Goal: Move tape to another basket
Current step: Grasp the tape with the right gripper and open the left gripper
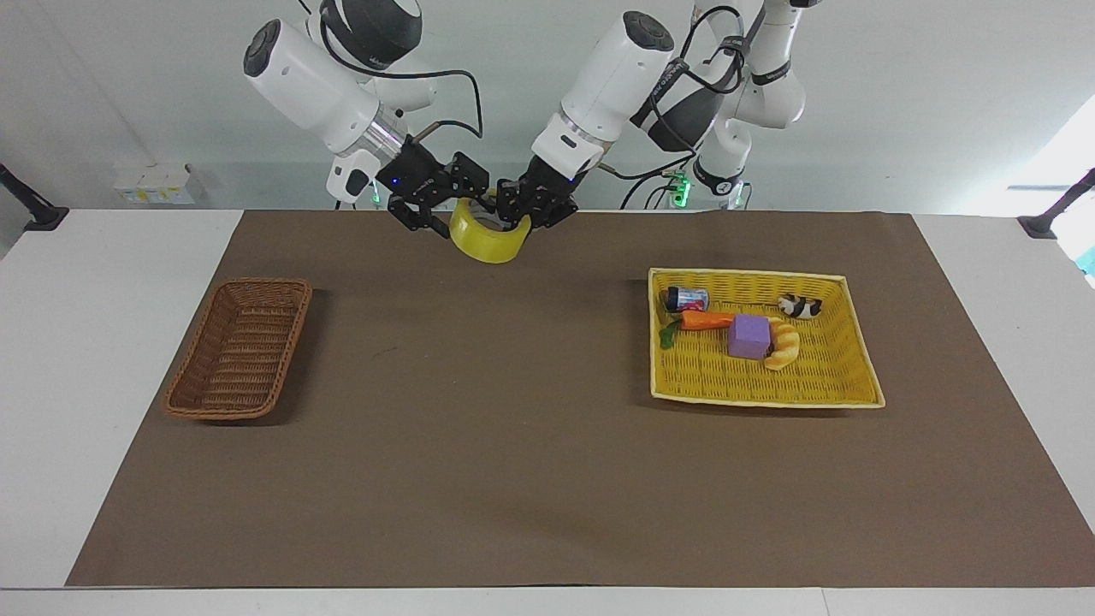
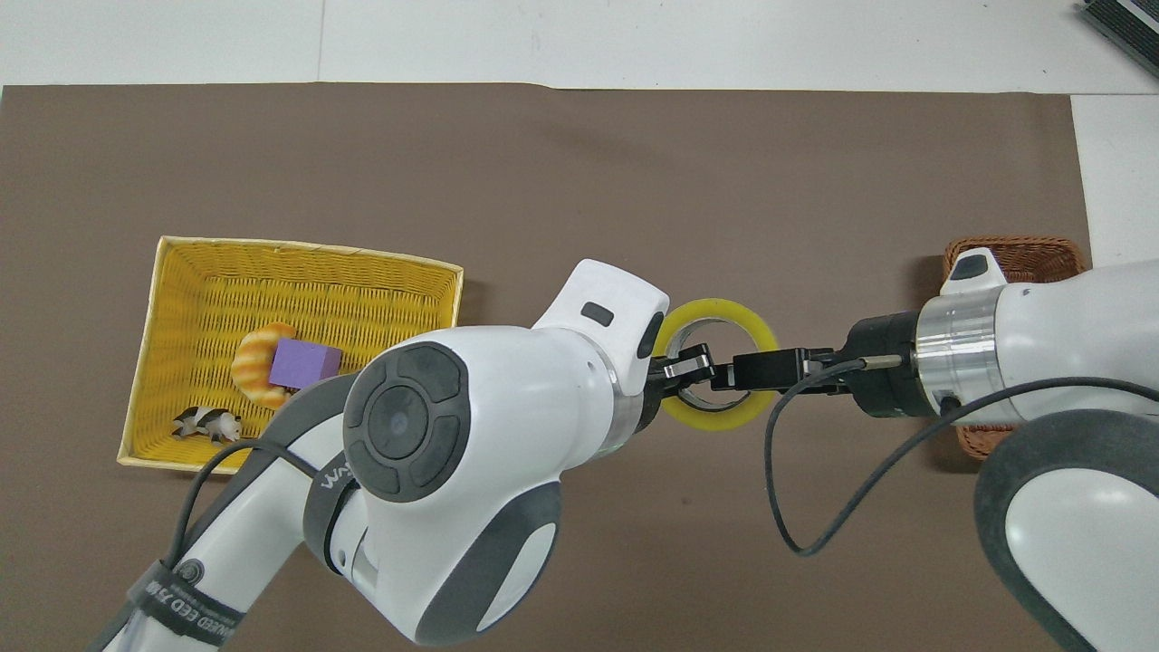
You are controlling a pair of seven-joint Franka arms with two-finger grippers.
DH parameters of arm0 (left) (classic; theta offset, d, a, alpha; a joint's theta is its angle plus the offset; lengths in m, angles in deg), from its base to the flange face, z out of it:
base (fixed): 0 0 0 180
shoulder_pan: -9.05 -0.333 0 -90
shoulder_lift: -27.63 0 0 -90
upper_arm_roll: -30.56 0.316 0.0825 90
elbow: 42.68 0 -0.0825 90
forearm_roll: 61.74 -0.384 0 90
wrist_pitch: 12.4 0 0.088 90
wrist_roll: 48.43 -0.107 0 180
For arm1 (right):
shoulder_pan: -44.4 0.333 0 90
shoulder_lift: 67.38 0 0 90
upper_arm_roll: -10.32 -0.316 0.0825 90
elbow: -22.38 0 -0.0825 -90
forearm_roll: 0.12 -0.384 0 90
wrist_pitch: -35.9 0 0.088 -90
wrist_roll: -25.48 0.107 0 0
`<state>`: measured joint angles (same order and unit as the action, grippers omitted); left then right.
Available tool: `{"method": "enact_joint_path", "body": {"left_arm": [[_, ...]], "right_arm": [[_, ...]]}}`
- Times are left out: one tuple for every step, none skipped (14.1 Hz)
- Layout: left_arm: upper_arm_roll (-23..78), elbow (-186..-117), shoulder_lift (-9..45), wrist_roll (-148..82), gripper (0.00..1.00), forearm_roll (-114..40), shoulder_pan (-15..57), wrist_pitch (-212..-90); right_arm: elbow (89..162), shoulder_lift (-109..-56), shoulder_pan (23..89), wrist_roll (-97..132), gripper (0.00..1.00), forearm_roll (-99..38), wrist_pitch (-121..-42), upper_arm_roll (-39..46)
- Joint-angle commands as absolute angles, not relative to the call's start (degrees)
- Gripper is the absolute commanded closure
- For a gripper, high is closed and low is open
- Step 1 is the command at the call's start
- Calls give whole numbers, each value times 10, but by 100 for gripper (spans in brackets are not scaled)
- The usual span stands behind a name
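**Item 1. Tape point(image 1: 489, 244).** You have it in the air, over the mat point(image 1: 513, 470) and about midway between the two arms' ends of the table point(image 1: 85, 385). It is in neither basket. It hangs tilted, ring opening up.

**Item 2. Left hand point(image 1: 513, 221).** It is clenched on the tape's wall, one finger inside the ring and one outside. It carries the whole roll, on the side toward the left arm.

**Item 3. Right hand point(image 1: 456, 212).** It is released, with fingers spread. It has met the roll on the side toward the right arm, and in the overhead view one finger reaches over the rim into the ring. You cannot tell whether it touches yet. Judged purpose: a handover, since the target lies at the right arm's end.

**Item 4. Brown basket point(image 1: 239, 351).** It sits toward the right arm's end, well apart from the tape. It is empty and is the likely destination.

**Item 5. Yellow basket point(image 1: 753, 274).** It sits toward the left arm's end, about as far out. It holds a purple cube point(image 1: 749, 335), a carrot point(image 1: 706, 320), a bread roll point(image 1: 783, 344), a can point(image 1: 687, 299) and a small black-and-white figure point(image 1: 800, 305).

**Note.** Expect the right hand to close before the left lets go. If the left releases too soon, you risk dropping the roll onto the mat.
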<state>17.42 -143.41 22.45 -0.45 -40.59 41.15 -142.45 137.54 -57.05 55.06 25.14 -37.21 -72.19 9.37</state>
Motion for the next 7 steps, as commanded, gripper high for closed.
{"method": "enact_joint_path", "body": {"left_arm": [[173,-1419,222,4,100,-392,421,-1439],[173,-1419,224,3,100,-391,421,-1439],[173,-1419,227,2,100,-391,421,-1438],[173,-1419,229,-1,100,-391,420,-1437],[173,-1419,231,-6,64,-391,419,-1433],[174,-1419,231,-6,1,-391,419,-1437],[173,-1419,235,2,0,-390,420,-1433]], "right_arm": [[1394,-555,527,214,46,-389,-704,92],[1393,-555,513,204,56,-389,-690,91],[1392,-555,505,192,72,-389,-676,92],[1391,-555,499,190,90,-389,-669,92],[1391,-555,498,191,100,-389,-668,93],[1389,-555,498,198,100,-389,-668,93],[1389,-556,498,201,100,-389,-668,93]]}}
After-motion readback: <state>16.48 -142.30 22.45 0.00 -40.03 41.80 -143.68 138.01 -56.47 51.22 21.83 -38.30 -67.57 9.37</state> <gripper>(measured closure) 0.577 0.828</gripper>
